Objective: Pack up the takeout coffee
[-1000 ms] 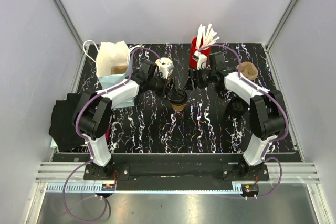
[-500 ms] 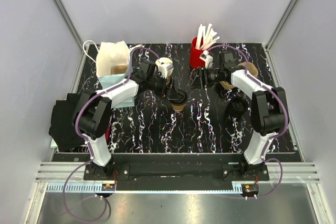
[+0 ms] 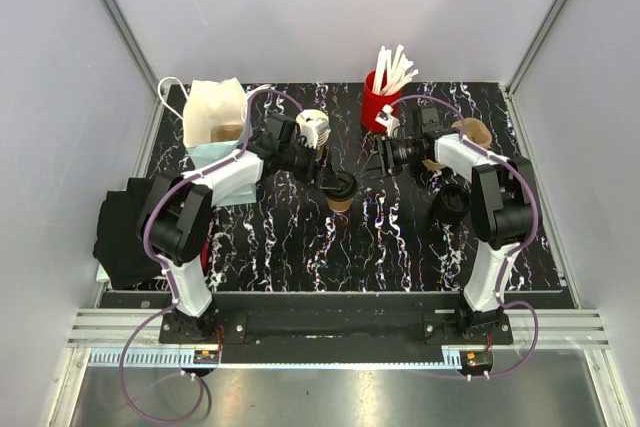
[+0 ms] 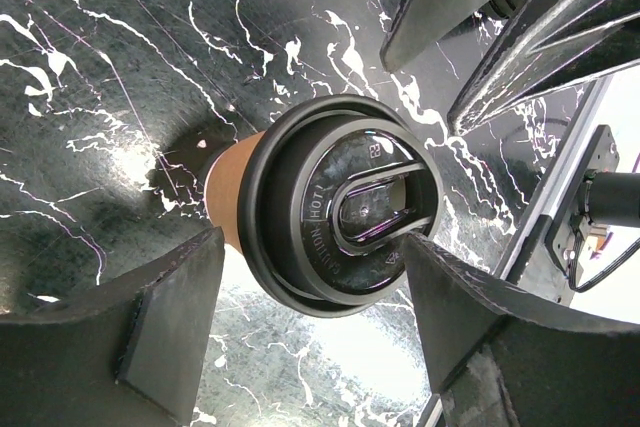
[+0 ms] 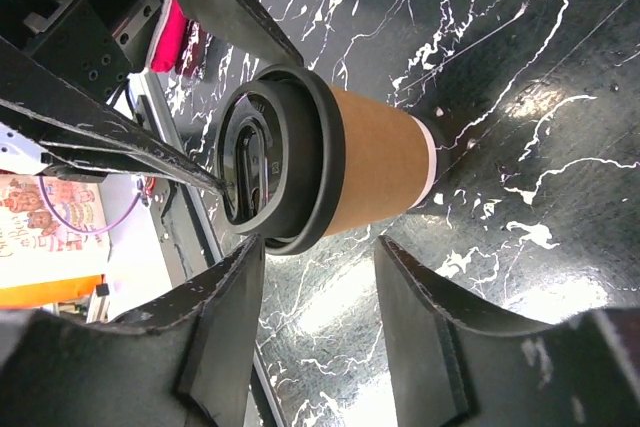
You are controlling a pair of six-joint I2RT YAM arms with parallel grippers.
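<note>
- Top: brown kraft-paper cup with black plastic lid (image 3: 340,190) stands mid black marbled table (image 3: 280,247), lidded. Not yet in white paper bag (image 3: 215,112) at back-left corner.
- Left wrist: left hand (image 4: 315,242) wide open, straddling cup, no grip.
- Right wrist: right hand (image 5: 320,247) part open, empty.

Black marbled tabletop (image 3: 300,247), veined white, glossy in patches under the light. Near the middle, standing upright: the takeout coffee (image 3: 340,192), brown kraft cup closed with a black lid (image 3: 339,184). At the far edge, right of centre: a red cup (image 3: 375,113) of white sticks (image 3: 396,65). In the far left corner: a white paper bag (image 3: 215,107), mouth open, with a pale blue sheet (image 3: 214,159) at its near side. On the right side: lidless brown cups (image 3: 472,133), and nearer the front, well apart from the coffee, black lids (image 3: 450,204). Over the left edge: bunched black fabric (image 3: 125,232).
</note>
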